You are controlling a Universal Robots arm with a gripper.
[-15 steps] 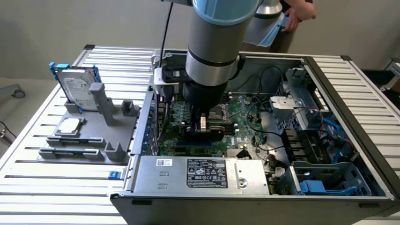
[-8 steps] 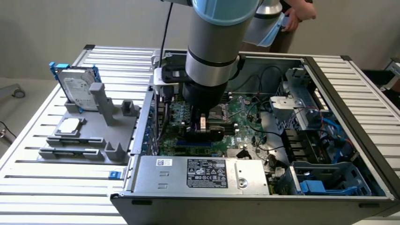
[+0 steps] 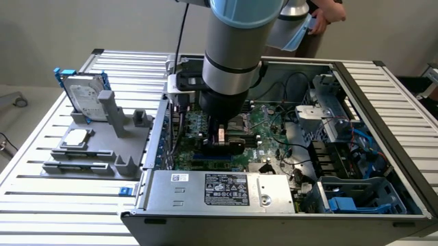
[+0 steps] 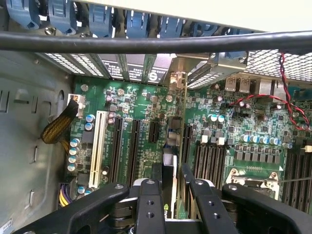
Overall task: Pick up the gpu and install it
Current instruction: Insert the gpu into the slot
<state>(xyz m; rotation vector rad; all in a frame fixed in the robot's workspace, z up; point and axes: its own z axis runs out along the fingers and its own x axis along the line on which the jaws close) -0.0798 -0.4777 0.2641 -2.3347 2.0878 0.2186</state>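
My gripper (image 3: 226, 139) is down inside the open computer case (image 3: 370, 77), over the green motherboard (image 3: 263, 120). It is shut on the gpu (image 4: 170, 156), a thin card that I see edge-on between the two black fingers (image 4: 148, 197). The card stands upright on its long edge, in line with a black expansion slot (image 4: 186, 139), and its silver end bracket (image 4: 178, 80) reaches the case's rear wall. Whether its lower edge sits in the slot is hidden. In the exterior view the gpu (image 3: 231, 144) is a dark block under the wrist.
A grey fixture (image 3: 102, 154) at the exterior view's left holds a hard drive in a blue frame (image 3: 85, 95). The power supply (image 3: 219, 189) fills the near side of the case. A black cable (image 4: 156, 43) crosses above. A person's hand (image 3: 329, 13) is behind the case.
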